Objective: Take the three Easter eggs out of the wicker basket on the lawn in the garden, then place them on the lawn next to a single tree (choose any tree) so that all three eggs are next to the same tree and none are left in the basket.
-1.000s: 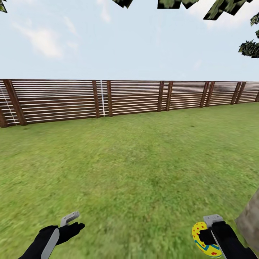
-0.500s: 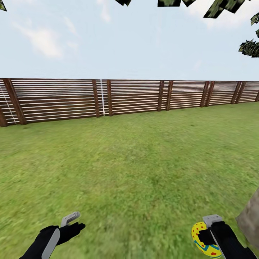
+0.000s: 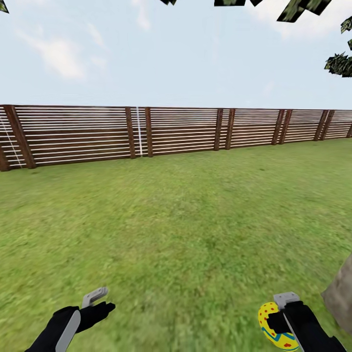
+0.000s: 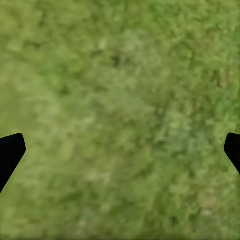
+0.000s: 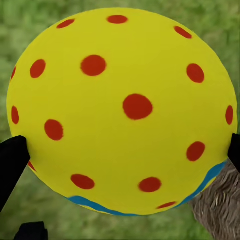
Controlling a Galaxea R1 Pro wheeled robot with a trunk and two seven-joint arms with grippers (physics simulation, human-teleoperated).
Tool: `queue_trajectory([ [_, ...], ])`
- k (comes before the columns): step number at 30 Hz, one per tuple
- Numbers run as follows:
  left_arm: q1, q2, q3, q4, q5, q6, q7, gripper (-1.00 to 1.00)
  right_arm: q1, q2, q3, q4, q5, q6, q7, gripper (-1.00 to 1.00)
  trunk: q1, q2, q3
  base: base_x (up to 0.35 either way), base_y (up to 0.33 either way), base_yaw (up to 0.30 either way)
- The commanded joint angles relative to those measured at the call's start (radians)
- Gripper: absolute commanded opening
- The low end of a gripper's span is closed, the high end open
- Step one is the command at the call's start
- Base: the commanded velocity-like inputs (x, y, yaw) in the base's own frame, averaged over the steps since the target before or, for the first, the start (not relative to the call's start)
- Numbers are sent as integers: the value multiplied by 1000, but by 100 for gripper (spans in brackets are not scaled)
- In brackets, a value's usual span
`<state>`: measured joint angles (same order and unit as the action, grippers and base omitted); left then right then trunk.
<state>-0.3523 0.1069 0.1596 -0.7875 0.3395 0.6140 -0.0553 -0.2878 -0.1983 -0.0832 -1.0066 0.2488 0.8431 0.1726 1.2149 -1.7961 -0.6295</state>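
My right gripper [image 3: 279, 323] is shut on one yellow Easter egg [image 3: 270, 326] with red dots and a blue zigzag band, low at the right of the head view. In the right wrist view the egg [image 5: 122, 112] sits between the two black fingertips [image 5: 11, 160], above grass. Just right of it stands the pale grey-brown trunk of the tree [image 3: 340, 296], whose bark [image 5: 220, 210] shows beside the egg. My left gripper [image 3: 100, 303] hangs open over the lawn [image 3: 176, 220], its fingertips [image 4: 10, 152] spread wide with only grass between them. The wicker basket is out of view.
A long wooden slat fence [image 3: 146, 132] closes off the far side of the lawn. Flat green leaf clusters [image 3: 298, 10] hang at the top edge of the head view. Open grass stretches ahead and to the left.
The head view has shifted slightly, so the fence sits a touch higher. The right gripper with the egg shows a little lower and further left. The left gripper holds its place.
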Motion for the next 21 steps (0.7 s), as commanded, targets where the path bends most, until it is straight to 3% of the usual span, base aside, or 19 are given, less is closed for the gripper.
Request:
queue_trajectory([
  [1,-1,-1,3,-1,-1,6,-4,100,-1,0,-1,-1,10,4,10,-100,4,-8,-4,0,0,0],
  [21,-1,-3,2,1,-4,6,-4,100,-1,0,0,9,16,3,10,-100,81,-148,-67,0,0,0],
])
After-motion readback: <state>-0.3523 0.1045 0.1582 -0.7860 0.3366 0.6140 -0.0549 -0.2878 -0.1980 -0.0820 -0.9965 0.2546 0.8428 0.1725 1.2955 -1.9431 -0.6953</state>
